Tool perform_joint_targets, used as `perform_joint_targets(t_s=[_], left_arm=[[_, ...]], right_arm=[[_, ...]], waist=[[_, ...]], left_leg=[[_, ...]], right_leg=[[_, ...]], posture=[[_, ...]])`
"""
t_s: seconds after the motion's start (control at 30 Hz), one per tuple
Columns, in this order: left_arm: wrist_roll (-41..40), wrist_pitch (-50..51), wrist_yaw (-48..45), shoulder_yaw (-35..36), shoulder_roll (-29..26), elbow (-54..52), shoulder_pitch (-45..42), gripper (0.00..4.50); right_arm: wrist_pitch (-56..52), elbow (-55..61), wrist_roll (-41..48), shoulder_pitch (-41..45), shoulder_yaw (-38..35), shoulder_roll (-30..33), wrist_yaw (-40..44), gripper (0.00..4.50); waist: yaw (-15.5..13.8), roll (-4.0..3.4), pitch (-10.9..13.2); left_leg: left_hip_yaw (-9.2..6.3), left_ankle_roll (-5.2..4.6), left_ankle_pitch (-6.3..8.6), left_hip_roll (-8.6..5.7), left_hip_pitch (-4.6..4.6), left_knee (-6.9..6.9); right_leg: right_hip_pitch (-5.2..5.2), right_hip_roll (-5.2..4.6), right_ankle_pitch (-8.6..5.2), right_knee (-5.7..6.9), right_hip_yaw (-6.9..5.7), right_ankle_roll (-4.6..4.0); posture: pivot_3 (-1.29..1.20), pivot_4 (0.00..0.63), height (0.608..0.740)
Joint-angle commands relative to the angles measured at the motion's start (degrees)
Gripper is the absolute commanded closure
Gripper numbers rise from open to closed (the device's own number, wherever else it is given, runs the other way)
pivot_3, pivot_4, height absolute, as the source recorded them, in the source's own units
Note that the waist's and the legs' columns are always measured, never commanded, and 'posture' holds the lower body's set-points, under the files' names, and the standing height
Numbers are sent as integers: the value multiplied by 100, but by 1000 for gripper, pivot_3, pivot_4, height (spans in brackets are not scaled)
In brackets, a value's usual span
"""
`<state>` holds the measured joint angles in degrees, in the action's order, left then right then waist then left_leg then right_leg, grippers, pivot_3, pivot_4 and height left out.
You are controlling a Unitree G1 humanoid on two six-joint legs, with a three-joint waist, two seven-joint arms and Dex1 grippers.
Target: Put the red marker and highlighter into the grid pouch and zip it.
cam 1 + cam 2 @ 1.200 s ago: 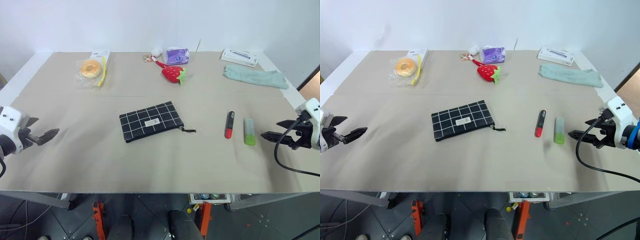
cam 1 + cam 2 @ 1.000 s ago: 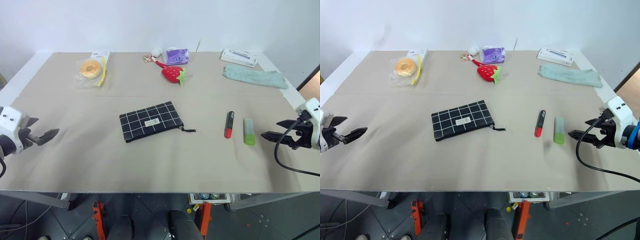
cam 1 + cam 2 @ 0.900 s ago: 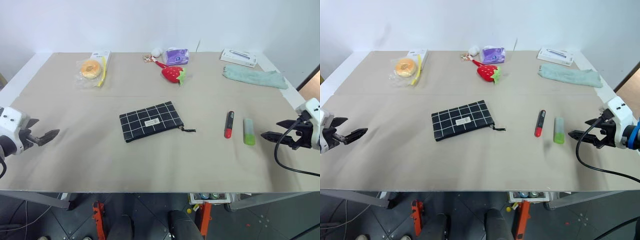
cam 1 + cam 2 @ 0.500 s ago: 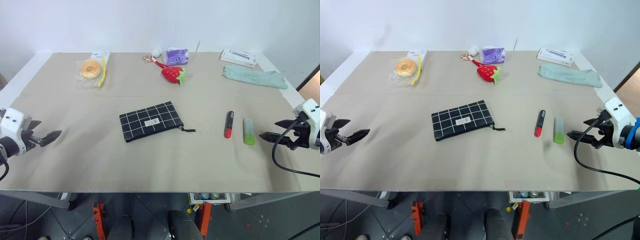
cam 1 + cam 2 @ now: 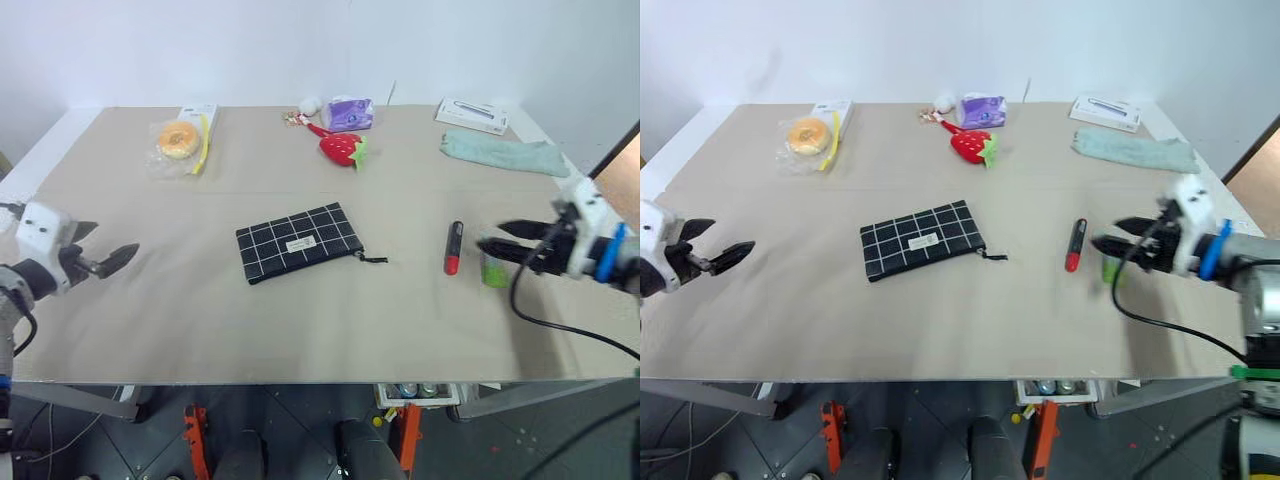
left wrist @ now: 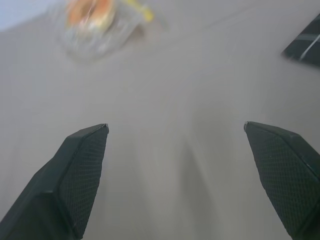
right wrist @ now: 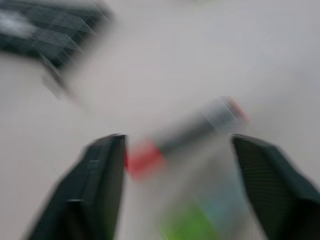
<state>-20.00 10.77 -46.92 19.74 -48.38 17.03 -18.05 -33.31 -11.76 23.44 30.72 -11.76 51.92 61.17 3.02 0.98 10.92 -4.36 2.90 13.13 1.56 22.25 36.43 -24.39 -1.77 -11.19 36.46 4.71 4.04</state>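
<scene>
The grid pouch lies flat at the table's middle, its zipper cord pointing right. To its right lies the red marker, red cap toward me. Just right of it is the pale-green highlighter, partly hidden under my right gripper, which hovers over it, open and holding nothing. In the right wrist view the marker and highlighter show between the spread fingers. My left gripper stands open and empty over bare table far left of the pouch; the pouch's corner shows in the left wrist view.
Along the table's back lie a bagged donut, a red strawberry toy, a purple packet, a white box and a folded green cloth. The table's front edge runs well below both grippers.
My right gripper has swung left from the table's right edge to over the highlighter, its fingers somewhat less spread. My left gripper has crept slightly right.
</scene>
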Motion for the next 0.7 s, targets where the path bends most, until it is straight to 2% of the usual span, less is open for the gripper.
perform_joint_targets(t_s=[0.03, 0.13, 0.23, 0.33, 0.47, 0.53, 0.7], left_arm=[[90, -340, 9, -136, 131, -153, -245, 0], [206, -549, -30, -297, 242, -151, -310, 0], [653, -1279, -63, -759, 395, -27, -443, 0], [1201, -2265, -40, -1183, 523, 306, -638, 0], [1876, -3526, 130, -1654, 629, 752, -866, 0], [2155, -4053, 296, -1815, 692, 998, -952, 0], [3314, -5549, 1121, -2307, 655, 1618, -1144, 0]], right_arm=[[-439, 977, 325, 323, 143, -712, -725, 2689], [-569, 1190, 189, 477, 370, -1276, -1240, 4361], [-331, 848, -214, 784, 830, -2233, -2070, 4447], [-50, 393, -637, 920, 1137, -2808, -2561, 4447], [26, 21, -984, 856, 1435, -3320, -3073, 4447], [78, -41, -1249, 693, 1713, -3417, -3164, 4447], [-23, -208, -1538, 404, 1872, -3586, -3476, 4447]], waist=[[2, 5, -3], [-12, 5, -3], [-13, 11, -7], [-23, 13, -8], [-33, 15, -9], [-27, 15, -9], [-27, 21, -25]], left_leg=[[0, 0, 0, 3, -1, 2], [-2, -1, -1, 10, -3, 3], [-2, -1, -1, 9, 1, 2], [-3, -1, -1, 10, 1, 2], [-4, -1, -1, 8, 11, 1], [-4, -1, -1, 8, 12, 1], [-4, -4, 1, 10, 4, -2]], right_leg=[[0, 4, 1, 1, 1, -2], [0, 15, 6, 5, 4, -8], [-3, 16, 6, 5, 6, -10], [-3, 18, 26, 5, 6, -40], [-9, 15, 31, 3, 5, -50], [-9, 15, 31, -2, 5, -50], [-6, 18, 31, 1, 5, -50]], posture=[[0, 150, 739], [0, 150, 739], [0, 150, 739], [0, 150, 739], [0, 150, 739], [0, 150, 739], [0, 150, 739]])
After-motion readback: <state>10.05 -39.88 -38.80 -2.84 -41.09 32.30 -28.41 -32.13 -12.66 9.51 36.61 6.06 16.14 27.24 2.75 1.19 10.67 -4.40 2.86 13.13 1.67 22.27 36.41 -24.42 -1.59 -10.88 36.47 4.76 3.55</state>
